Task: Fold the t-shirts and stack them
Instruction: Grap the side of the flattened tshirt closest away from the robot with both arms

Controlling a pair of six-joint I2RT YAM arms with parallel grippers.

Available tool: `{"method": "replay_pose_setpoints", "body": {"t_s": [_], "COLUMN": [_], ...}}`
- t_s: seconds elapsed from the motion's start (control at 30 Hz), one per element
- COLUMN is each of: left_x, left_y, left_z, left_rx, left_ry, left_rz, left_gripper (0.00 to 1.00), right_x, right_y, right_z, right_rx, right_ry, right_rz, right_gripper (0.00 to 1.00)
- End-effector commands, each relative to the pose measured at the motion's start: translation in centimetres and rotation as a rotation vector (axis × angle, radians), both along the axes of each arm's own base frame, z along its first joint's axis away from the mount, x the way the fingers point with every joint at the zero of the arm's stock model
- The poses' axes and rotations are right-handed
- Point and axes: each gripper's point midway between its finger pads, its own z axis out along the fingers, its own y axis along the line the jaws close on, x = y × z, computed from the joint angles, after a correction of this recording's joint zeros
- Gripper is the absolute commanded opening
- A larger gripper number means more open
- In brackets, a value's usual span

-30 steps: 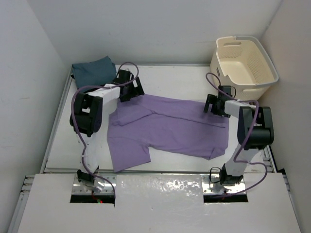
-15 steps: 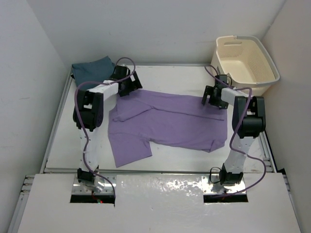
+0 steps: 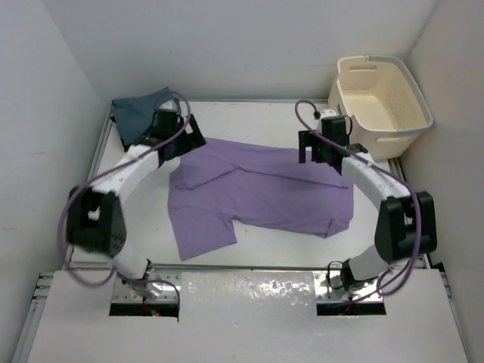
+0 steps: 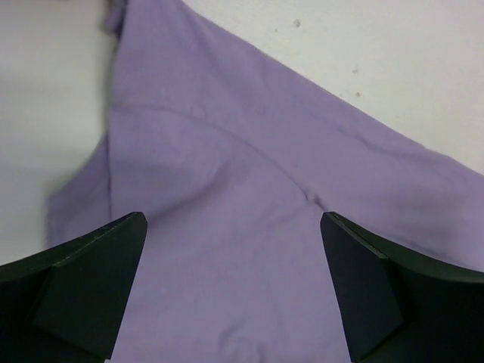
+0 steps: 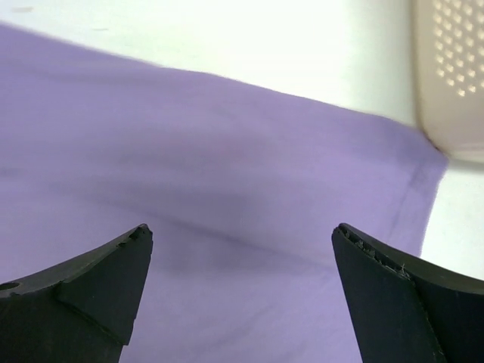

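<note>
- Step in hand, as I read it: start of the fold on the lavender t-shirt (image 3: 265,193). It's spread flat across the middle of the counter (image 3: 249,113), not yet folded, with one sleeve trailing toward the near edge.
- The slate blue-grey t-shirt (image 3: 140,112) lies folded flat in the far left corner, probably the stack spot. Red and black cloth shows under it.
- The cream tub (image 3: 370,117) is at the far right corner, just beside the shirt's far right corner.
- My left gripper (image 3: 180,140) is fully spread and holds nothing. It hangs over the shirt's far left end, with a sleeve seam showing between the fingers in the wrist view.
- My right gripper (image 3: 318,147) is also fully spread and holds nothing. It's over the far right part of the shirt, with the cloth edge just beyond the fingers.
- Neither gripper touches the cloth.
- Next move likely needs the left gripper to drop to the sleeve at the near left, while the right stays above the shirt. The right side needs clearance from the tub.
- Versus a second ago:
  - Both grippers are higher up, elbows no longer stacked up.
  - The left gripper has shifted toward the far left corner.
  - The right gripper has moved toward the far edge and a bit left.
  - The shirt lies much the same.
</note>
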Motion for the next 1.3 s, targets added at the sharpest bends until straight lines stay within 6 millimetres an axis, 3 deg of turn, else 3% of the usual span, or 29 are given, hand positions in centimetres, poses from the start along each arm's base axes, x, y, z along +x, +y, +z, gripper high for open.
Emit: {"method": "replay_pose_setpoints", "body": {"t_s": [0.0,0.03,0.1,0.13,0.2,0.23,0.27,0.33,0.37,0.4,0.53,0.73,0.8,0.93,1.03,1.1,1.13,1.17,1.27], "left_x": [-5.2,-6.8,-11.9,-13.6,-18.8,-20.3,-23.2,-25.8,-28.1,-29.1,-32.9,-33.5,-33.7,-31.7,-32.6,-33.0,-33.1,-33.1,-32.8], "left_y": [1.4,1.6,2.0,1.8,1.7,1.5,0.8,-0.2,-0.8,-0.9,-0.1,0.6,0.8,-1.4,-1.5,-1.3,-1.3,-1.2,-1.3], "left_z": [1.4,2.7,-0.9,-0.4,-3.6,-3.3,-4.9,-5.5,-7.0,-7.5,-10.7,-12.4,-13.4,-13.9,-14.4,-14.6,-14.7,-14.6,-14.5], "left_rx": [-0.03,-0.052,-0.048,-0.062,-0.053,-0.068,-0.086,-0.13,-0.15,-0.162,-0.121,-0.036,-0.008,-0.067,-0.047,-0.039,-0.035,-0.034,-0.031], "left_ry": [0.006,-0.014,0.129,0.123,0.271,0.273,0.363,0.408,0.488,0.516,0.671,0.728,0.757,0.705,0.728,0.74,0.742,0.741,0.731], "left_rz": [0.101,0.104,0.119,0.101,0.093,0.081,0.067,0.041,0.03,0.026,0.042,0.039,0.036,-0.029,-0.051,-0.058,-0.061,-0.062,-0.078], "left_gripper": [1.0,1.0,1.0,1.0,1.0,1.0,1.0,1.0,1.0,1.0,1.0,0.94,0.86,0.71,0.54,0.32,0.14,0.04,0.0], "right_x": [-1.8,-2.9,-4.6,-4.6,-5.2,-5.5,-5.5,-5.4,-5.4,-5.5,-6.0,-6.3,-6.6,-7.2,-8.4,-9.8,-10.3,-11.8,-15.0], "right_y": [1.5,1.9,1.8,1.9,1.0,0.7,0.2,-0.2,-0.6,-1.1,-2.4,-2.8,-3.0,-2.8,-3.5,-4.3,-4.4,-4.8,-5.6], "right_z": [1.8,0.8,0.1,0.3,0.5,0.3,0.4,0.8,0.8,0.6,0.3,0.2,0.2,0.8,0.2,-0.4,-0.5,-1.3,-2.6], "right_rx": [-0.022,0.001,0.034,0.04,0.024,0.015,-0.006,-0.026,-0.037,-0.063,-0.11,-0.11,-0.105,-0.041,-0.015,-0.002,-0.003,-0.021,-0.055], "right_ry": [-0.061,-0.053,-0.063,-0.084,-0.099,-0.093,-0.096,-0.102,-0.1,-0.094,-0.079,-0.076,-0.081,-0.129,-0.124,-0.101,-0.088,-0.03,0.073], "right_rz": [0.041,0.038,0.016,0.012,-0.027,-0.041,-0.059,-0.078,-0.091,-0.111,-0.165,-0.191,-0.212,-0.226,-0.282,-0.329,-0.331,-0.351,-0.382], "right_gripper": [0.99,0.99,0.99,0.99,0.99,0.99,0.99,0.99,0.99,0.99,0.99,0.99,0.99,0.99,0.99,0.99,0.99,0.99,0.99]}}
